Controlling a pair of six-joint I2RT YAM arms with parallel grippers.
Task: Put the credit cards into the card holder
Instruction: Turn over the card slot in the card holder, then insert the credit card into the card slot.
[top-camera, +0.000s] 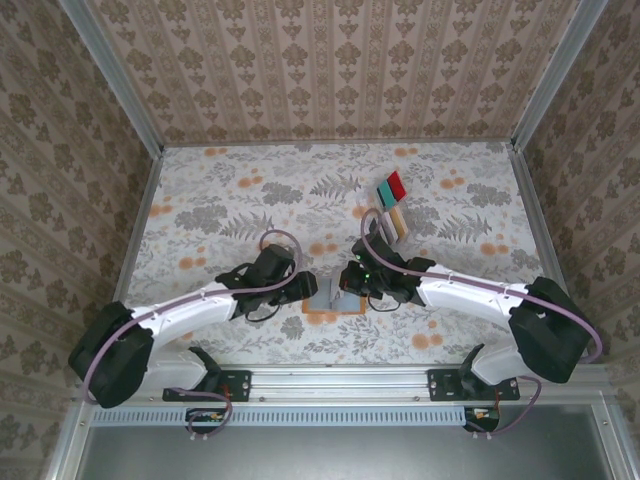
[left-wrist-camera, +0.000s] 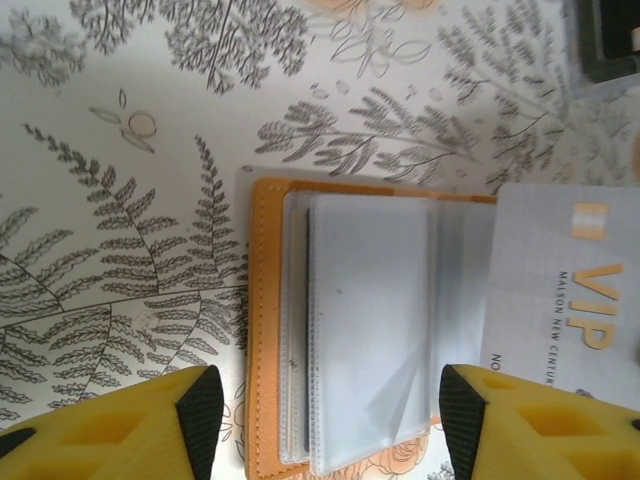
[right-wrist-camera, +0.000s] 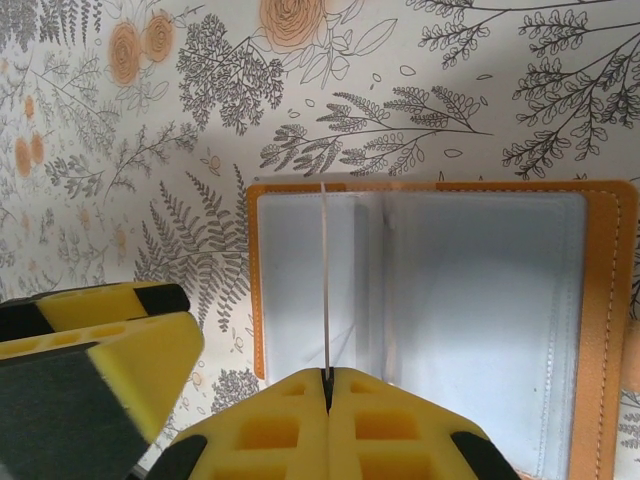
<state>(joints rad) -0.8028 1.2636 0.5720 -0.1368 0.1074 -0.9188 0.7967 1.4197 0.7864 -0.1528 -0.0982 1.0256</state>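
**What the views keep back**

From above, the card holder lies mostly hidden under the left end effector and right end effector at the counter's 6 o'clock; just its lower part shows. The fanned credit cards at 1 o'clock are too small to read, and the lower ones are overlapped.

In the left wrist view, the VIP card runs off at 3 o'clock, its print cut short, and it covers the holder's right half. The holder's lower end is cut at 6 o'clock. A dark shape at 1 o'clock is clipped — unidentifiable.

In the right wrist view, a thin card is pinched edge-on, face hidden. A blurred yellow block at 8 o'clock is clipped.
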